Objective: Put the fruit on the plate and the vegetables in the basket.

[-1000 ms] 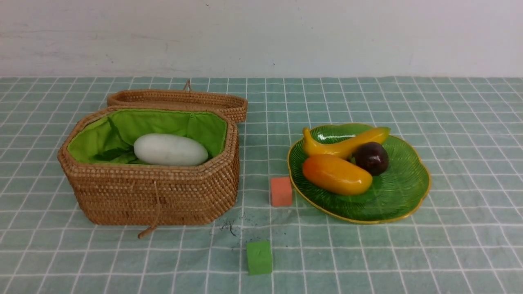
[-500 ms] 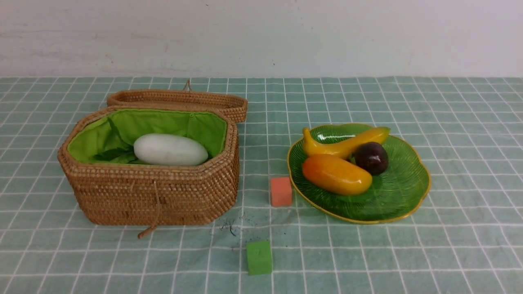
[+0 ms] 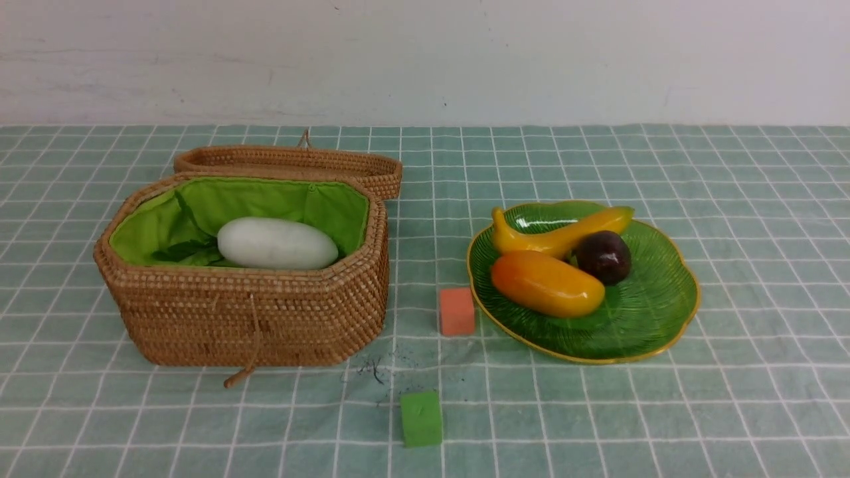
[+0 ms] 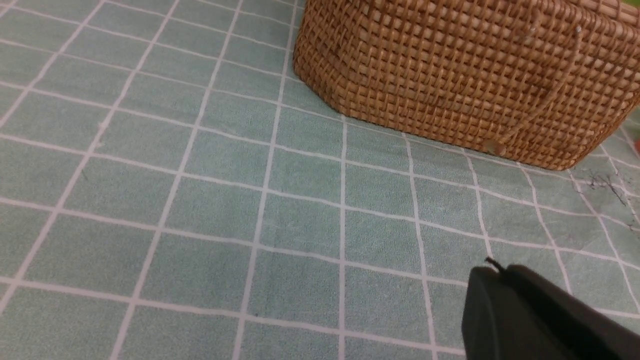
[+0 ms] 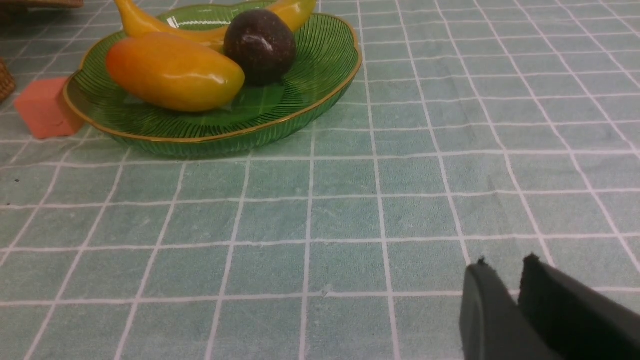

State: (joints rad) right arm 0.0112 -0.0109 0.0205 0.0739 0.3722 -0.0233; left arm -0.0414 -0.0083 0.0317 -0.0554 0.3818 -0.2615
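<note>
The woven basket (image 3: 252, 318) with green lining stands open at the left, and the white radish (image 3: 277, 243) lies inside it. The eggplant and the carrot are not in view. The green leaf plate (image 3: 644, 312) at the right holds the banana (image 3: 558, 236), the mango (image 3: 548, 283) and the mangosteen (image 3: 603, 257). Neither gripper shows in the front view. My left gripper (image 4: 495, 270) is shut and empty, low over the cloth, short of the basket wall (image 4: 450, 75). My right gripper (image 5: 505, 265) is part open and empty, well short of the plate (image 5: 310, 95).
An orange cube (image 3: 457, 311) sits against the plate's left rim, and a green cube (image 3: 421, 418) sits nearer me in the middle. The basket lid (image 3: 292, 162) lies open behind the basket. A cord (image 3: 249, 345) hangs down the basket's front. A checked green cloth covers the table.
</note>
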